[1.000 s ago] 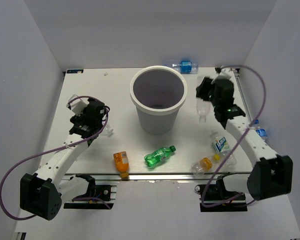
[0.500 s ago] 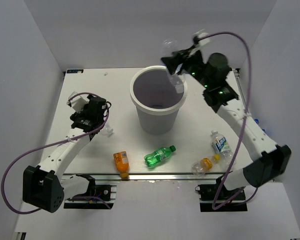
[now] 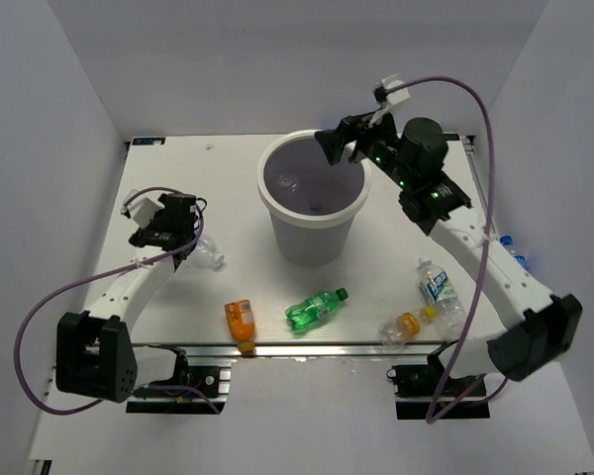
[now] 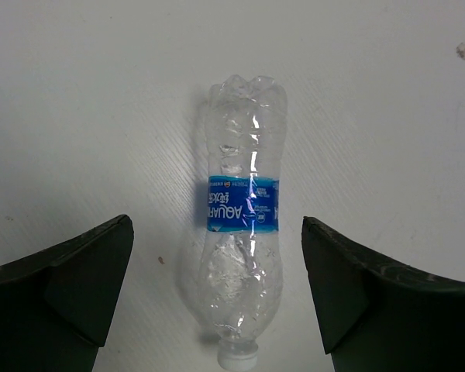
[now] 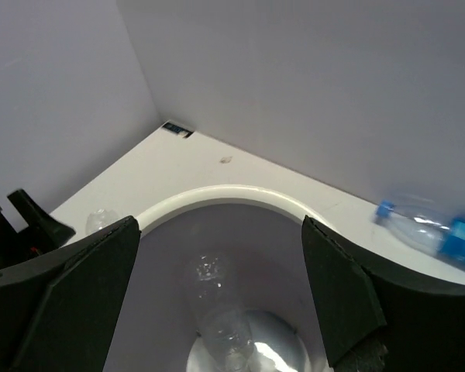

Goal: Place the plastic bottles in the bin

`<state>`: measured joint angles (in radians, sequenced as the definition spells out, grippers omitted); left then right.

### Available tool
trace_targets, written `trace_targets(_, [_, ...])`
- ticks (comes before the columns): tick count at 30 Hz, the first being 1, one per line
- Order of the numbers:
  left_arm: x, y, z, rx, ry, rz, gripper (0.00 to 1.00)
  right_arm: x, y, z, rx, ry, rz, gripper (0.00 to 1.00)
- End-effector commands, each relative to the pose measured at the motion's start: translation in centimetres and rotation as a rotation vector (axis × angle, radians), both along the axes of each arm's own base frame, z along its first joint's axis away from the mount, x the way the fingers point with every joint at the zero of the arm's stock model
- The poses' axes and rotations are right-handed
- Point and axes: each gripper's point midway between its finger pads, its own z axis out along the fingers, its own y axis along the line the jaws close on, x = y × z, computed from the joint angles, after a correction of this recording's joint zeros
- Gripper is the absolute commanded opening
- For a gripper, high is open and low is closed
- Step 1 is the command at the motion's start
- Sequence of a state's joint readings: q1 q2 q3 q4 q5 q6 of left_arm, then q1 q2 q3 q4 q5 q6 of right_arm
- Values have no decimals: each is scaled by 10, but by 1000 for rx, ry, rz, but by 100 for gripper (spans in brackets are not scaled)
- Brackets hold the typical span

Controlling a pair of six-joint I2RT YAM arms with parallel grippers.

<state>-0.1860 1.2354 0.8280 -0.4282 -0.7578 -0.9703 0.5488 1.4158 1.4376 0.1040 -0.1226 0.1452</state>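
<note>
The white bin (image 3: 312, 222) stands mid-table. My right gripper (image 3: 344, 146) hangs over its back rim, open and holding nothing (image 5: 221, 263). A clear bottle (image 5: 226, 322) lies inside the bin (image 5: 217, 194). My left gripper (image 3: 190, 240) is open above a clear bottle with a blue label (image 4: 243, 248). That bottle lies on the table between the jaws (image 4: 217, 263), cap toward the wrist, and touches neither of them. On the front of the table lie a green bottle (image 3: 315, 309), an orange bottle (image 3: 241, 322), a clear bottle with an orange cap (image 3: 404, 325) and a clear blue-labelled bottle (image 3: 436, 285).
Another blue-labelled bottle (image 5: 434, 229) lies at the back wall behind the bin. A blue cap (image 3: 516, 261) shows at the table's right edge behind the right arm. White walls close in the table on three sides.
The right arm swung from the table's right side to above the bin carrying a clear bottle. Its jaws then opened and the bottle now lies in the bin. The left gripper shifted slightly left.
</note>
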Motion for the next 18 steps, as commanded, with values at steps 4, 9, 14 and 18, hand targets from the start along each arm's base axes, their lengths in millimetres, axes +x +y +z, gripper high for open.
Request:
trace_targets(4, [26, 5, -10, -32, 15, 11, 98, -7, -105, 24, 66, -74, -365, 89])
trace_targets(9, [43, 0, -48, -108, 66, -37, 98, -14, -164, -22, 87, 34, -525, 89])
trace_targets(14, [62, -16, -75, -169, 47, -103, 98, -45, -181, -74, 122, 131, -564, 89])
trace_targets(18, [70, -17, -93, -166, 98, -103, 94, -63, -179, -139, 140, 259, -549, 89])
